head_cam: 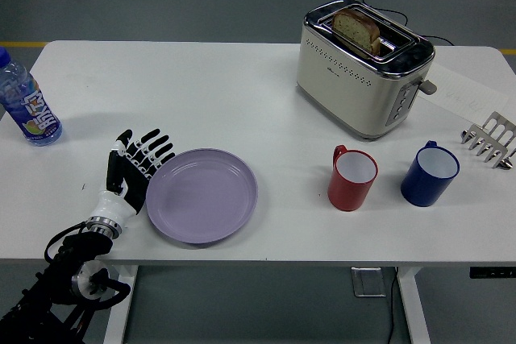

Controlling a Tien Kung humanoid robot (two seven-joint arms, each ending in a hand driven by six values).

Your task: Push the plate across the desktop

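The robot's left hand (135, 168), fingers spread wide and holding nothing, touches the left rim of the round purple plate (201, 195). The plate sits left of middle on the white bench (242, 102), with the red mug (352, 177) well apart, so more pushing looks needed.

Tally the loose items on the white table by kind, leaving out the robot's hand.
Plate: 1, purple
Mugs: 2, red mug and blue mug
Toaster: 1, toaster with bread slice in its slot
Water bottle: 1
Toast rack: 1, metal, at the right edge
Total: 6 items, not counting the bread
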